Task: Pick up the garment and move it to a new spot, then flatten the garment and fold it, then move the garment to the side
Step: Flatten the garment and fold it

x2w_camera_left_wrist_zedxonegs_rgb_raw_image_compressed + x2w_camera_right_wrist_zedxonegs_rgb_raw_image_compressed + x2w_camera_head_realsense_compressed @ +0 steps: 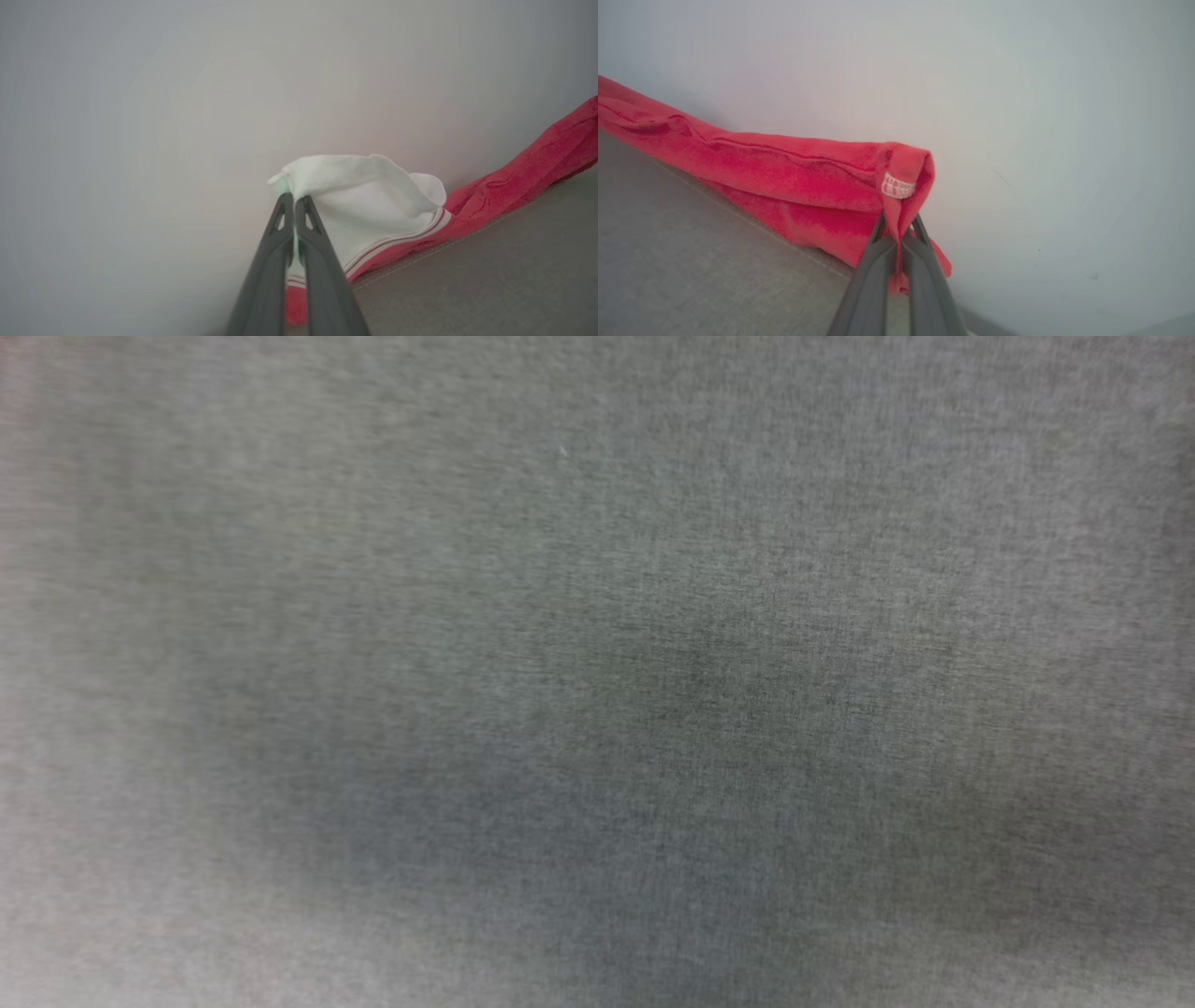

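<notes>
Stretching between two grips, the garment (373, 205) is up off the grey fabric surface (490, 280) along its top edge. White sleeve and striped trim (397, 242) sit at one end, and the red body runs off to the other. How much of the lower cloth rests on the surface is hidden.

- Left gripper (294, 198): fingers pressed together on a pinch of white sleeve.
- Right gripper (899, 219): clamped on a red fold, just under a small white label (898, 186).

Judgement: pick-up done, the move to a new spot is likely in hand. Flattening, folding and setting aside are all left, and no fold is made yet.
</notes>
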Available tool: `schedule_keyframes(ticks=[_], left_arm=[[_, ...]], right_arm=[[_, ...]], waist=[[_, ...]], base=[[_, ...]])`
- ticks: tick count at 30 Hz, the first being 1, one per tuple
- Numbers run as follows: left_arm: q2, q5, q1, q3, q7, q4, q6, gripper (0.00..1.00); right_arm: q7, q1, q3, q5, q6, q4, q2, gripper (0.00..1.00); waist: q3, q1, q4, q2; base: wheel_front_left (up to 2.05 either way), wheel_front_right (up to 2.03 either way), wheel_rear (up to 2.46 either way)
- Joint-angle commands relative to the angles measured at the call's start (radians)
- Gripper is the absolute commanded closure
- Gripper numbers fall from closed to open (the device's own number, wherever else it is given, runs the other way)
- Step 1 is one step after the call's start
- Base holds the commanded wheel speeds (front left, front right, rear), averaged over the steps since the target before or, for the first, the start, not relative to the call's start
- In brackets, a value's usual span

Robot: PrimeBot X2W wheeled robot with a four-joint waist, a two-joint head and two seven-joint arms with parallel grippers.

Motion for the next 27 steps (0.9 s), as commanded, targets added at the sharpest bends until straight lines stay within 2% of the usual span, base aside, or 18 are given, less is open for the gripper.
schedule_keyframes(ticks=[1, 6, 12, 18, 22, 27], left_arm=[[0.007, -0.035, 0.052, -0.038, 0.016, -0.019, 0.002, 1.0], [0.076, -0.161, 0.195, -0.164, 0.072, -0.124, 0.002, 1.0], [0.188, -0.261, 0.361, -0.29, 0.096, -0.283, 0.002, 1.0], [0.287, -0.322, 0.531, -0.345, 0.094, -0.419, 0.003, 1.0], [0.349, -0.352, 0.664, -0.367, 0.102, -0.541, 0.049, 1.0], [0.442, -0.41, 0.852, -0.388, 0.12, -0.747, 0.161, 1.0]], right_arm=[[0.009, 0.044, 0.032, 0.026, -0.001, 0.0, 0.002, 1.0], [0.056, 0.202, 0.155, 0.172, -0.001, -0.081, -0.02, 1.0], [0.115, 0.417, 0.294, 0.386, -0.001, -0.289, -0.167, 1.0], [0.155, 0.621, 0.357, 0.546, -0.001, -0.464, -0.312, 1.0], [0.147, 0.75, 0.372, 0.603, -0.001, -0.549, -0.392, 1.0], [0.13, 0.914, 0.382, 0.644, -0.001, -0.65, -0.468, 1.0]], waist=[[-0.087, 0.0, 0.011, 0.0], [-0.211, 0.0, 0.014, 0.0], [-0.348, 0.0, 0.02, 0.0], [-0.463, 0.0, 0.029, 0.0], [-0.53, 0.0, 0.037, 0.0], [-0.588, 0.0, 0.045, 0.0]], base=[[0.0, 0.0, 0.0], [0.0, 0.0, 0.0], [0.0, 0.0, 0.0], [0.0, 0.0, 0.0], [0.0, 0.0, 0.0], [0.0, 0.0, 0.0]])
